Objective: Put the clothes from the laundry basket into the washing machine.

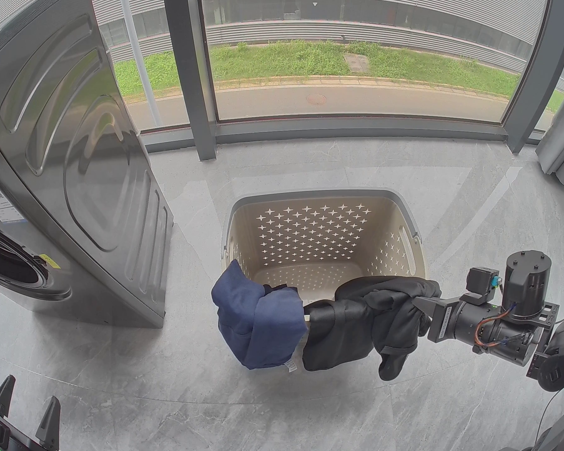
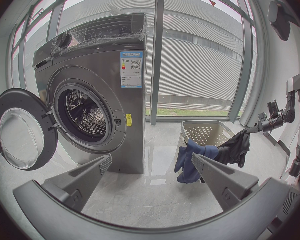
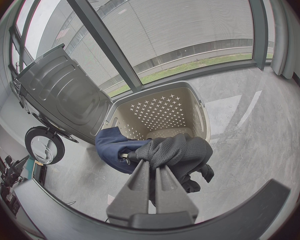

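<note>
Partly buried in cloth, right gripper (image 3: 152,166) pinches the black garment (image 1: 357,327); left gripper (image 2: 150,157) gapes, empty.

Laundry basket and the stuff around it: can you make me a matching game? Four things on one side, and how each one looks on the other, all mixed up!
Things:
1. black garment
2. blue garment
3. washing machine door
4. laundry basket

States:
A. swung open
B. beige inside, with star-shaped holes
C. pinched in the right tool
D. draped over the rim, no tool on it

Pairs: 1-C, 2-D, 3-A, 4-B
</note>
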